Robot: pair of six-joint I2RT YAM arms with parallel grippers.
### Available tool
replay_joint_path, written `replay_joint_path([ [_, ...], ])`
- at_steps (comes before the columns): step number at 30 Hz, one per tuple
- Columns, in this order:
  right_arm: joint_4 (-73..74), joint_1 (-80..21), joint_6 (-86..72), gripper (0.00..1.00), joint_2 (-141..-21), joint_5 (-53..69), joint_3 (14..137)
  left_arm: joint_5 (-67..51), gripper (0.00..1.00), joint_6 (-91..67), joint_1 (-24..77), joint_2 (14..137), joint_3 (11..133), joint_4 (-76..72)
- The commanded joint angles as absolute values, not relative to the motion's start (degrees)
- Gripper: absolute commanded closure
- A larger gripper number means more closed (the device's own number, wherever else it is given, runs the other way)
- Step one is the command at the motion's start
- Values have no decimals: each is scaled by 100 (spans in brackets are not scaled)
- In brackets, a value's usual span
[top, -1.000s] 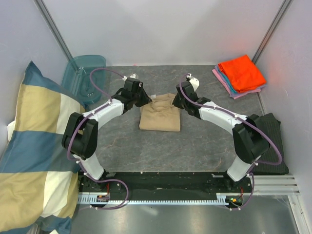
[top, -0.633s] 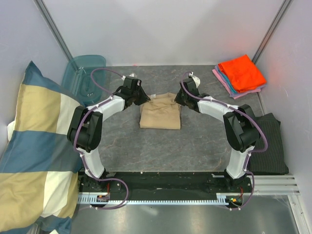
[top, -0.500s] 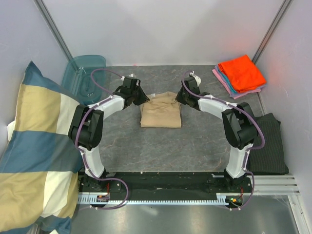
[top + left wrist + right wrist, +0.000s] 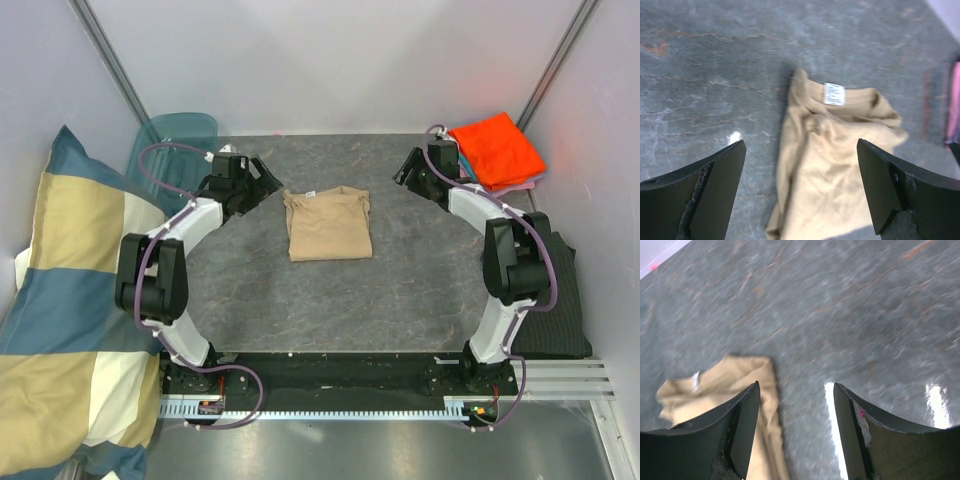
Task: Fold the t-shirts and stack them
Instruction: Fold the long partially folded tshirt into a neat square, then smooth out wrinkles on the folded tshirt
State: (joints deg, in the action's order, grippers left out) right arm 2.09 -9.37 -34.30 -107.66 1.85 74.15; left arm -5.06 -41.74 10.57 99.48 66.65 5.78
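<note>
Your left gripper [image 4: 258, 183] hangs with its jaws spread wide and nothing between them, just off the far-left corner of the tan t-shirt [image 4: 328, 226]. Your right gripper [image 4: 408, 174] is also parted and empty, a little farther off the far-right corner. The shirt lies folded on the table [image 4: 330, 300] between the two, its long axis running left to right, with the white label [image 4: 834, 93] at the far end. The stack [image 4: 497, 150], orange on top, sits in the far-right corner, just behind your right wrist. I judge the fold done, so the carry goes right and away: your right arm is nearer the stack, your left nearer the shirt
</note>
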Motion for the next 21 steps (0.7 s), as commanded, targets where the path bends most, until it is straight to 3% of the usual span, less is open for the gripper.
replay_joint_path([
  [1, 158, -1230, -3217, 31, -10012, 685, 7032, -728, 0, -4121, 1151, 9238, 6242, 308],
  [10, 457, -1784, -3252, 30, -9335, 878, 6040, -1028, 0, -4297, 1608, 8772, 4968, -219],
  [21, 448, -2250, -3208, 30, -8851, 923, 5274, -1037, 0, -4447, 2056, 8508, 4342, -343],
])
